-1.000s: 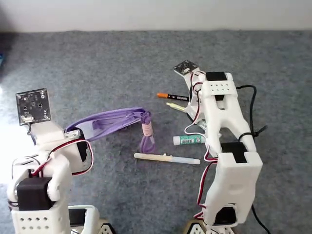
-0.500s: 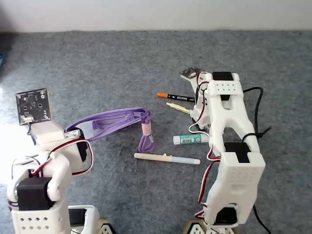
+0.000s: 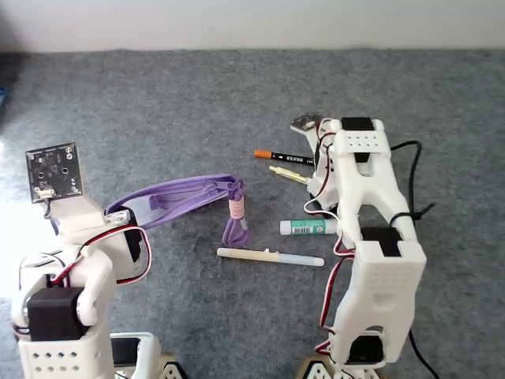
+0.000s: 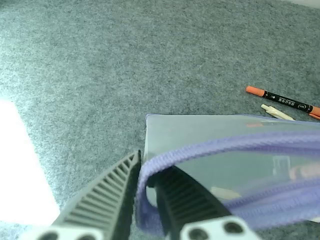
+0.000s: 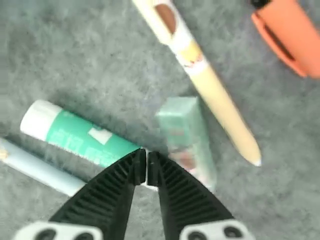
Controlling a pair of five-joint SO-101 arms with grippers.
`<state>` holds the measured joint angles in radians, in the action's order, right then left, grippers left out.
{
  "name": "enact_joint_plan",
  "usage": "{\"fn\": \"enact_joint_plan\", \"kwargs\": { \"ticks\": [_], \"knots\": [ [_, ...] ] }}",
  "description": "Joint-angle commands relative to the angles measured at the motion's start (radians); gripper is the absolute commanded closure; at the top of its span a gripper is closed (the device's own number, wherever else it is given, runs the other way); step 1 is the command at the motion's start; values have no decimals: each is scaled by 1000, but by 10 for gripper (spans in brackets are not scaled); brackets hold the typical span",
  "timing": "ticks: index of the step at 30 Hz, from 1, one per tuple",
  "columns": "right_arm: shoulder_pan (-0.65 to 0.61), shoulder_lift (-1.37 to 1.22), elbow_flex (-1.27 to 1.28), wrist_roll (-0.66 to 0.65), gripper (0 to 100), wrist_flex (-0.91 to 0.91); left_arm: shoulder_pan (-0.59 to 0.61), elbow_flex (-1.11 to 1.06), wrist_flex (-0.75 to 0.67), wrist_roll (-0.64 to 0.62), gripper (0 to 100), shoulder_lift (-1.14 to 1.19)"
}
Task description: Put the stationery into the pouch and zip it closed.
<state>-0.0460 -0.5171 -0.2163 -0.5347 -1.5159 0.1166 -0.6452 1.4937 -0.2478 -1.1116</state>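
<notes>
Fingertips of your right claw [image 5: 146, 161] are pressed together on nothing, directly above the spot where the glue stick [image 5: 75, 135] lies just beside the eraser [image 5: 187, 140]. Spread them before you drop, choose 1 item, and straddle it across its narrow width. The eraser looks the easier catch, but expect it to nudge the glue stick. Just beyond the tips lies the cream pen [image 5: 210, 85], and farther off the orange marker [image 5: 287, 42]; steer clear of both. Well away, your left claw [image 4: 149, 170] is clamped on the rim of the pouch [image 4: 215, 150], whose mouth looks open. Carry the item there.
</notes>
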Motion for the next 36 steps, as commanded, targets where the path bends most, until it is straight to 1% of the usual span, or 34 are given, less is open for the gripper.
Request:
{"fn": "enact_joint_plan", "kwargs": {
  "ticks": [1, 8, 11, 13, 15, 18, 20, 25, 30, 36],
  "knots": [
    [5, 124, -26, -12, 990, -61, 3, 5, -3, -11, 988, 8],
    [5, 305, -26, -12, 989, -202, 3, 5, -3, -11, 988, 8],
    [7, 352, -25, -12, 989, -199, 3, 5, -3, -11, 988, 8],
    [7, 344, -20, -12, 984, -156, 3, 5, -3, -11, 988, 8],
    [7, 302, -20, -12, 944, -102, 3, 5, -3, -11, 988, 8],
    [-1, 203, -25, -14, 831, -31, 3, 5, -5, -11, 988, 8],
    [-13, 145, -26, -14, 804, -2, 3, 5, -5, -11, 988, 8],
    [-56, 47, -26, -98, 843, 30, 3, 4, -5, -11, 988, 8],
    [-53, 28, -26, -109, 851, 107, 3, 2, -5, -11, 988, 8],
    [-36, 30, -49, -135, 851, 93, 3, -1, -17, -11, 988, 8]
  ]
}}
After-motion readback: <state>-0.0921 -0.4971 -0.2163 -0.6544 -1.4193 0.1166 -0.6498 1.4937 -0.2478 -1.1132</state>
